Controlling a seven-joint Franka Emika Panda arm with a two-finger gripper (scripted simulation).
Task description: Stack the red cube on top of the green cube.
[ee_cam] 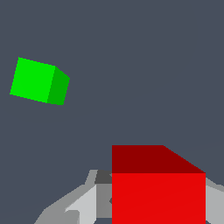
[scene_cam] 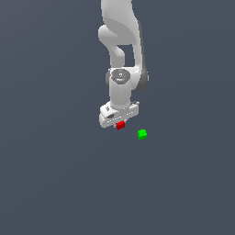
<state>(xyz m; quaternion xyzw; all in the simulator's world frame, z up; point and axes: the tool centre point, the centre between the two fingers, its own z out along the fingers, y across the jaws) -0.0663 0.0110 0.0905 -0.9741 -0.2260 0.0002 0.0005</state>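
The red cube (scene_cam: 120,125) sits directly under the white hand of my arm in the exterior view. In the wrist view it (ee_cam: 158,183) fills the space between the two grey fingers (ee_cam: 85,205), which press against its sides. My gripper (scene_cam: 120,124) is shut on it. The green cube (scene_cam: 142,134) lies on the dark floor a short way toward the exterior view's right of the red cube and slightly nearer the camera. It also shows in the wrist view (ee_cam: 38,81), apart from the gripper.
The white arm (scene_cam: 121,55) stands upright behind the cubes. The dark grey floor (scene_cam: 55,183) extends all around with nothing else on it.
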